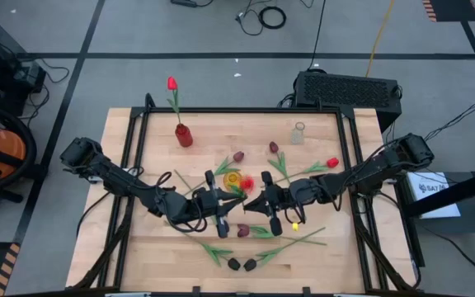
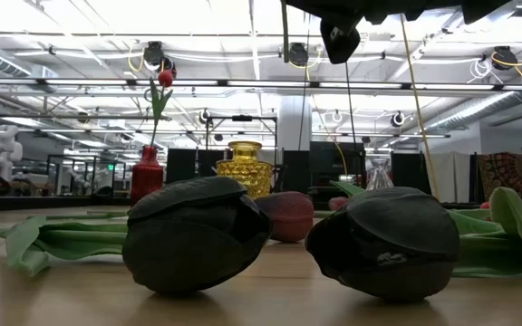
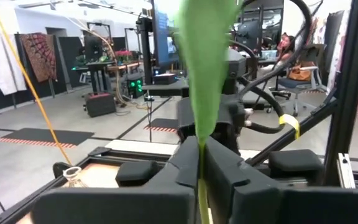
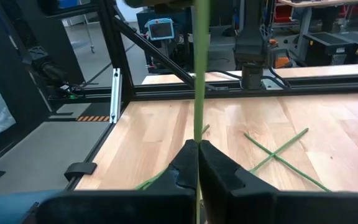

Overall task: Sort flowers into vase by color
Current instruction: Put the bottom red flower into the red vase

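left gripper [image 3: 201,165] pinches a green tulip stem [image 3: 202,186] below its leaf [image 3: 204,56]; right gripper [image 4: 197,158] pinches the same stem above the wooden table [image 4: 241,134].

Place: I work in a robotics lab or workshop hall.
Floor: grey concrete [image 1: 180,33] marked with black tape, loose cables.
Ceiling: open pipes and strip lights [image 2: 243,36].
Around me: equipment racks, screens [image 3: 163,37], office chairs.

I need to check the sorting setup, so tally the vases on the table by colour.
Red vase: 1
Yellow vase: 1
Clear glass vase: 1
Total: 3
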{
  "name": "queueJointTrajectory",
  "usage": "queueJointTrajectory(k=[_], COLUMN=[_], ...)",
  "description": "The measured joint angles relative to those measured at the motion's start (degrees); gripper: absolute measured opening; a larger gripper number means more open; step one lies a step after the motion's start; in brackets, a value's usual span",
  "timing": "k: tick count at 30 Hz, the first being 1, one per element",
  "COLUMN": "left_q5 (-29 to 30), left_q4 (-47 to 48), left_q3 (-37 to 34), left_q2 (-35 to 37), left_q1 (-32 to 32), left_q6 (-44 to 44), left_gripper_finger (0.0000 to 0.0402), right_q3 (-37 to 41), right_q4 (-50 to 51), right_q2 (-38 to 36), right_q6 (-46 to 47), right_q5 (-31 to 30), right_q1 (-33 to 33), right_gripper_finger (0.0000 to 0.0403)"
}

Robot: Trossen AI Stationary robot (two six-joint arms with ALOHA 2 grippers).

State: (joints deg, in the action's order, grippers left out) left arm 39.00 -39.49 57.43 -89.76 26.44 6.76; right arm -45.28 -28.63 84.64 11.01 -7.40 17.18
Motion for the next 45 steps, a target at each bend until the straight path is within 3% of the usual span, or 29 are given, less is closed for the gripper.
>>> queueJointTrajectory(k=[7,17,22,25,31,35,39,45], left_q5=[-0.6,14.7,16.8,15.5,2.4,-1.5,-2.6,-3.1], left_q4=[0.2,2.7,2.6,2.5,2.8,3.1,3.1,3.0], left_q3=[0.0,-0.4,-6.7,-12.2,-22.8,-28.6,-33.4,-38.7], left_q2=[0.4,7.7,16.4,24.7,42.9,52.3,57.5,59.4], left_q1=[0.3,5.2,3.4,0.6,-6.9,-11.5,-13.8,-18.1], left_q6=[2.5,17.2,20.6,20.6,23.0,22.1,22.3,24.2], left_gripper_finger=[0.0014,0.0014,0.0013,0.0007,0.0005,0.0004,0.0003,0.0003], right_q3=[0.0,0.0,0.0,0.0,0.0,0.0,0.0,0.0], right_q4=[0.5,12.5,18.7,21.7,24.6,24.7,24.7,24.7], right_q2=[-0.2,-8.5,-13.9,-16.7,-19.2,-19.3,-19.1,-19.1], right_q6=[4.0,5.9,7.2,7.4,5.4,4.7,4.1,3.1], right_q5=[-0.3,0.0,0.0,0.0,0.0,-0.1,0.0,-0.1], right_q1=[0.0,-0.1,0.4,1.1,2.1,2.1,2.1,2.1], right_gripper_finger=[0.0027,0.0125,0.0145,0.0148,0.0148,0.0148,0.0148,0.0148])
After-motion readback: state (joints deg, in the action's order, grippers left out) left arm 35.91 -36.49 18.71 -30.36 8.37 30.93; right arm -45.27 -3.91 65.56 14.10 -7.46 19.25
